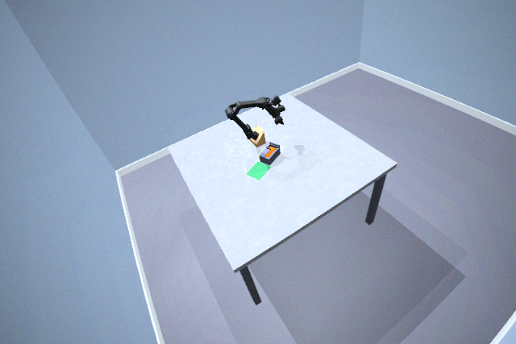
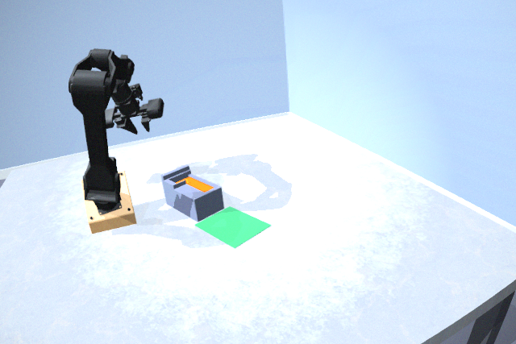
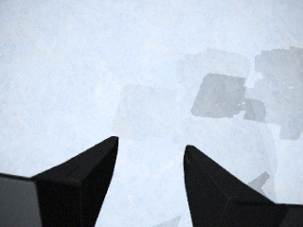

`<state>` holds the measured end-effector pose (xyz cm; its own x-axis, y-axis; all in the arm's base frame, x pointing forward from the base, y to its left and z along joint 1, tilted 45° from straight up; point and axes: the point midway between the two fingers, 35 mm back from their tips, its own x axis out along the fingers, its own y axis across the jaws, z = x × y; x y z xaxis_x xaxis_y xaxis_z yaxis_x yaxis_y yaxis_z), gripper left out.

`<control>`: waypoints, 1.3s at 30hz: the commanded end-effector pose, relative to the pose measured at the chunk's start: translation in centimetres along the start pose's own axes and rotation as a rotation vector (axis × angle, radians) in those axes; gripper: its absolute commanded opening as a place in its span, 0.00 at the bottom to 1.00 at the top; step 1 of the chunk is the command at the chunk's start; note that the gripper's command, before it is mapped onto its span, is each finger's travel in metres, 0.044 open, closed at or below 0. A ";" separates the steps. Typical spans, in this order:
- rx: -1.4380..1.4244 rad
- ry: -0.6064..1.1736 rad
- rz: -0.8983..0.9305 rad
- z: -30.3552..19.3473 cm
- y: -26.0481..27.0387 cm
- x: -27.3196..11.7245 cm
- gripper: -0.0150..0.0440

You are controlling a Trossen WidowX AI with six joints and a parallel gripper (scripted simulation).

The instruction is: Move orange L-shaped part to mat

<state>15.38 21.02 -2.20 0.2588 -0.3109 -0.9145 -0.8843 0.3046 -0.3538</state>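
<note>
Top view puts the black arm [image 1: 251, 103] [image 2: 94, 132] on a wooden base block [image 1: 261, 140] [image 2: 112, 224], near the middle of the desk edge [image 1: 230, 122] that runs along the wall at the upper left. Farther in from that edge stands the grey tray [image 1: 266, 159] [image 2: 179, 202], just beside the block and apart from it. The orange L-shaped part [image 1: 272, 151] [image 2: 200, 184] lies in the tray's pocket, level as far as can be seen, with neither end visibly tipped up. Its long leg points toward the green mat [image 1: 258, 171] [image 2: 233, 226], and its L-shaped end lies by the raised wall [image 1: 274, 144] [image 2: 178, 173] at the opposite end of the tray. The mat lies flat on the desk [image 1: 291, 207] [image 2: 333, 269] just beyond the tray's lower end, on the side toward the desk's near corner in the top view.

The gripper [image 1: 280, 122] [image 2: 142, 130] [image 3: 151, 148] hangs in the air, well above the desk and apart from the tray, the part and the mat. It is partly open, a moderate gap between its two fingertips, and it has hold of nothing. In the exterior view its fingers slant downward. The wrist view shows pale desk surface beyond the gap, with grey shadows [image 3: 219, 96] toward the right side of the picture; neither tray nor part comes into that view.
</note>
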 end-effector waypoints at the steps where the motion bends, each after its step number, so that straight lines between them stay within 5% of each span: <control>1: 0.406 0.267 -0.038 -3.9 -6.3 0.1 0.56; 8: 0.774 0.543 -0.118 -9.2 -11.7 -1.0 0.56; 19: 0.782 0.549 -0.120 -9.4 -11.8 -0.8 0.56; 27: 0.782 0.550 -0.123 -13.0 -11.2 5.1 0.56; 39: 0.782 0.550 -0.123 -13.2 -11.1 5.3 0.56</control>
<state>21.67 4.44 -0.40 -0.0587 -0.6934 -0.7181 -0.2958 0.6992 -0.6509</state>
